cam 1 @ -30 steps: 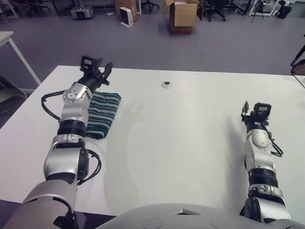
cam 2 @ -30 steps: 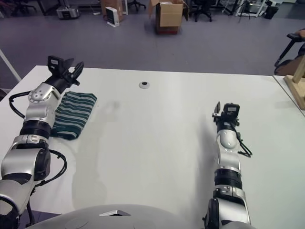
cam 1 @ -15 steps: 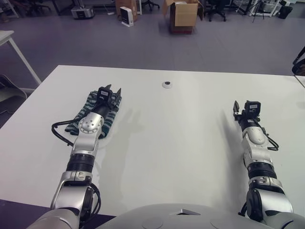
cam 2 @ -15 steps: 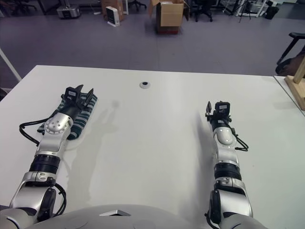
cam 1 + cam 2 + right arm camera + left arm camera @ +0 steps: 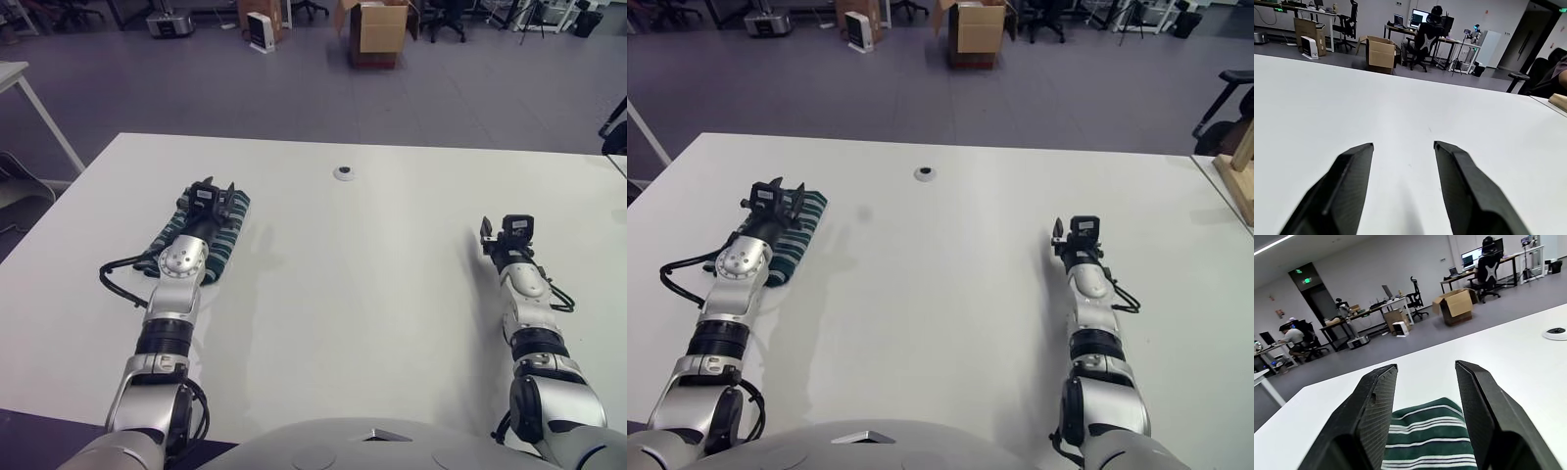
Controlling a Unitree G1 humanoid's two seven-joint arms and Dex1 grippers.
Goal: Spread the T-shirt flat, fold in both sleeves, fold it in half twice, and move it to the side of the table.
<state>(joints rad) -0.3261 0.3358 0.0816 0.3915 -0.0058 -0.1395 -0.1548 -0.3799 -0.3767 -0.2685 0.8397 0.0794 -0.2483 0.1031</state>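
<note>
T-shirt (image 5: 227, 235) folded, lying at left side of table (image 5: 372, 284): placement judged complete. Left gripper (image 5: 1425, 365) released above it. Right gripper (image 5: 1403, 146) spread, empty.

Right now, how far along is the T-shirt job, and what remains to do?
Done, it seems: the T-shirt lies as a small folded bundle near the left edge of the table. In hand: nothing; the left gripper is open over the bundle, and the right gripper is open over bare table. Left: probably only to draw the left arm back.
</note>
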